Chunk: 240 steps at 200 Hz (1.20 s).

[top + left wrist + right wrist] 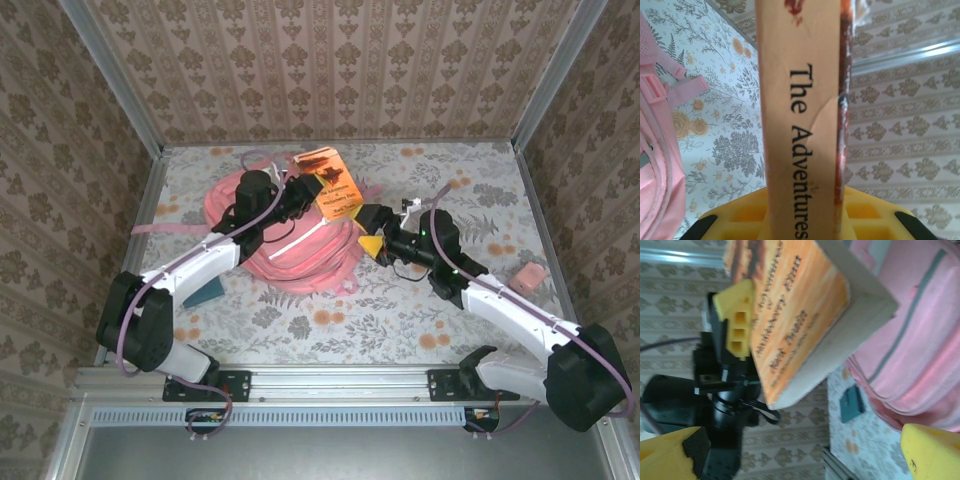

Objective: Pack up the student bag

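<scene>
The left fingers (880, 227) held the orange book (333, 186) tight by the pink student bag (300, 262). The right fingers (932, 450) were wide open.

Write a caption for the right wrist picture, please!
Left hand grips an orange book near the pink backpack; right hand hangs open.

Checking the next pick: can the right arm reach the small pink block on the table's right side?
Probably yes: the right gripper is open and empty; the small pink block lies uncovered beside that arm.
</scene>
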Motion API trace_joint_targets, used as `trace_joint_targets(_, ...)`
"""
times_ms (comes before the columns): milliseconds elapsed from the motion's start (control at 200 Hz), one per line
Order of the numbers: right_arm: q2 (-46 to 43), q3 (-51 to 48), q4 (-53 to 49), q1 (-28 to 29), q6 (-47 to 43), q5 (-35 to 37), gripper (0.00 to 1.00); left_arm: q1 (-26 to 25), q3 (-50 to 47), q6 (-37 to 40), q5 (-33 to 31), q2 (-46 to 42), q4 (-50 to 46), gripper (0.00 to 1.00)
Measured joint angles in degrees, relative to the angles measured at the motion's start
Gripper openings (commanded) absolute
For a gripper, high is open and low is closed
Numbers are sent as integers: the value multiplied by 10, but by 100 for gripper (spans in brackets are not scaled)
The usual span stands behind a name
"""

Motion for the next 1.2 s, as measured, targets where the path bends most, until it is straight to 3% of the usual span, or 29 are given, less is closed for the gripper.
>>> trace_joint_targets(445, 134, 28, 157, 21, 111, 84, 96, -21, 0, -78, -30, 14, 29, 19)
trace_joint_targets(560, 143, 29, 185, 21, 121, 97, 84, -21, 0, -84, -32, 14, 29, 19)
trace_joint_targets(670, 151, 30, 198, 21, 122, 110, 64, -20, 0, -87, -32, 14, 27, 21)
trace_joint_targets(835, 153, 30, 201, 21, 116, 132, 42, -18, 0, -92, -26, 14, 30, 26)
trace_joint_targets(885, 154, 30, 200, 21, 116, 136, 31, -16, 0, -96, -20, 14, 31, 31)
trace_joint_targets(955, 156, 32, 200, 21, 113, 144, 23, -11, -1, -99, -13, 14, 34, 41)
trace_joint_targets(1030, 157, 33, 195, 22, 101, 151, 19, -4, -6, -94, -5, 14, 31, 70)
trace_joint_targets(1075, 157, 33, 184, 21, 92, 157, 16, 0, -8, -91, -5, 11, 22, 81)
trace_joint_targets(1200, 156, 40, 113, 18, 47, 170, 15, 15, -12, -50, -12, -16, -60, 92)
